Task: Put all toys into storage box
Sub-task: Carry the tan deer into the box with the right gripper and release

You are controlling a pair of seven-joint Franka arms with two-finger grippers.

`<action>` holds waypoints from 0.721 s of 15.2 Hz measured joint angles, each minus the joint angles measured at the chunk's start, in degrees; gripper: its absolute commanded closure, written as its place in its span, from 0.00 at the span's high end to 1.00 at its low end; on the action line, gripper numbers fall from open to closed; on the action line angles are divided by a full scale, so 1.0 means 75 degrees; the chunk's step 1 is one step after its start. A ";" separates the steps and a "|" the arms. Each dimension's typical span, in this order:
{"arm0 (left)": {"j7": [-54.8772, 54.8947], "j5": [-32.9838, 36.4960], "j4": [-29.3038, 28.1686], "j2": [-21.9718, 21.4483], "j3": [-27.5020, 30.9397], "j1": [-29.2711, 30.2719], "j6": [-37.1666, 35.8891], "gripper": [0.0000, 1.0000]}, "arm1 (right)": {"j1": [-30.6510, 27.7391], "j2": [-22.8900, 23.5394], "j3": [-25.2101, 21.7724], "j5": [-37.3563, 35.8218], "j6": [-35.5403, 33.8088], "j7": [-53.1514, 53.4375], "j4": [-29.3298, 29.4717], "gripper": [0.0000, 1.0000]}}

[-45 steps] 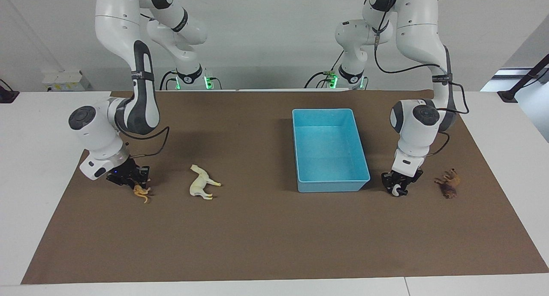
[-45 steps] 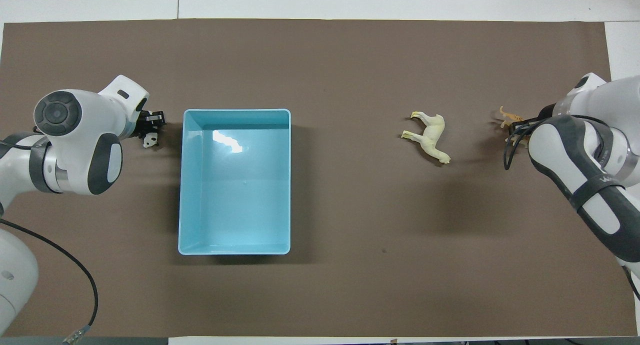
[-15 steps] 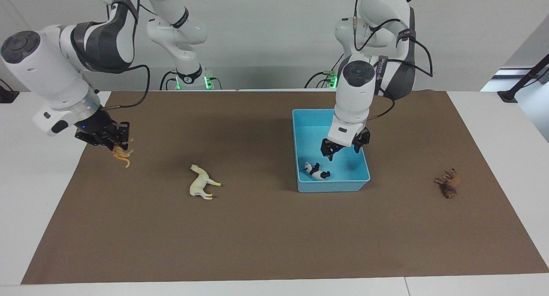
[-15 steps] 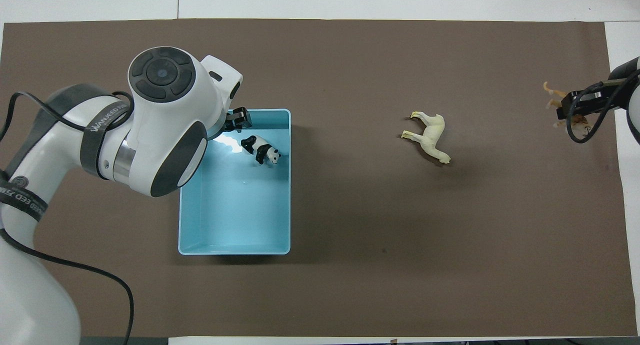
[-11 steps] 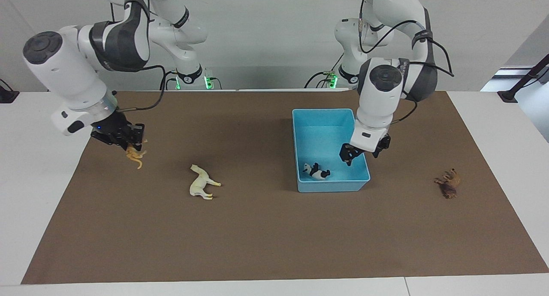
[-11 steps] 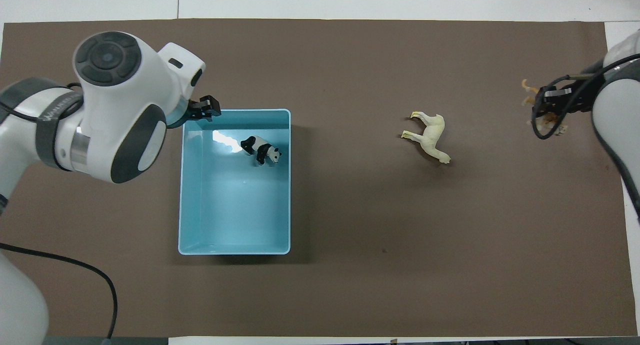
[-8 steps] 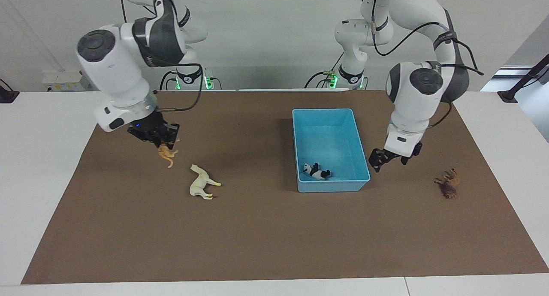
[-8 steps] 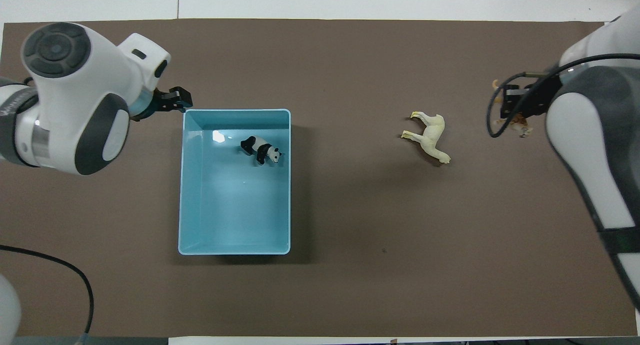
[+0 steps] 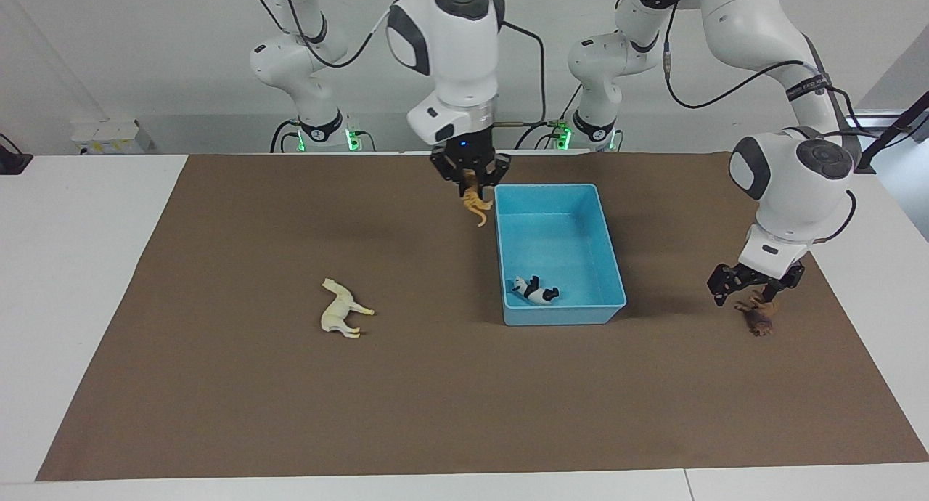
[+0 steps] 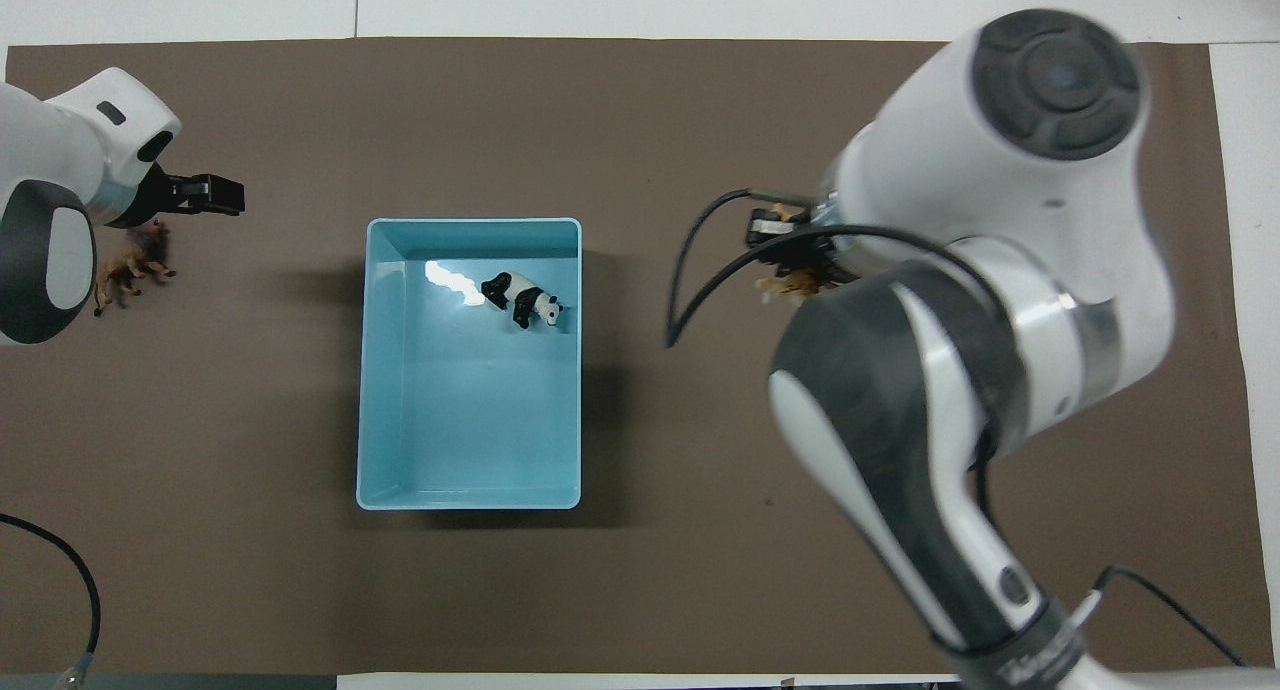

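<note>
My right gripper point(image 9: 470, 184) is shut on the orange tiger point(image 9: 477, 205) and holds it in the air over the mat, between the horse and the light blue storage box point(image 9: 562, 314). The tiger also shows in the overhead view point(image 10: 790, 287). The panda point(image 9: 533, 289) lies in the box point(image 10: 470, 222). My left gripper point(image 9: 753, 290) is open, low over the brown lion point(image 9: 760, 318), which lies on the mat. The cream horse point(image 9: 341, 314) lies on its side toward the right arm's end; the right arm hides it in the overhead view.
A brown mat point(image 9: 435, 399) covers the table, with white table surface point(image 9: 72, 269) around it. The lion point(image 10: 130, 270) lies near the mat's edge at the left arm's end.
My right gripper has carried the tiger from near the horse across toward the box. My left gripper has moved from beside the box to over the lion and risen.
</note>
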 measured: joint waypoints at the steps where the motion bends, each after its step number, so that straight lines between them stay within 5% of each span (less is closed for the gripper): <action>1: 0.0077 0.0000 0.0033 0.0138 -0.0001 0.0127 0.0167 0.97 | 0.0284 0.0254 -0.0011 -0.0054 0.0168 0.0258 0.0113 0.00; 6: 0.1147 0.0002 0.0275 0.0778 -0.0002 0.0790 0.0786 0.97 | 0.1088 0.1680 -0.0033 -0.0291 0.0997 0.1482 0.0837 0.00; 7: 0.1399 0.0002 0.0353 0.0871 -0.0005 0.0834 0.0788 0.96 | 0.1143 0.1885 -0.0034 -0.0298 0.1167 0.1629 0.0957 0.35; 8: 0.1657 0.0003 0.0424 0.0941 -0.0006 0.0849 0.0788 0.96 | 0.1158 0.2013 -0.0035 -0.0299 0.1261 0.1784 0.1048 0.95; 11: 0.2634 0.0003 0.0545 0.1088 -0.0006 0.0878 0.0775 0.97 | 0.1140 0.2065 -0.0062 -0.0299 0.1093 0.1982 0.1220 1.00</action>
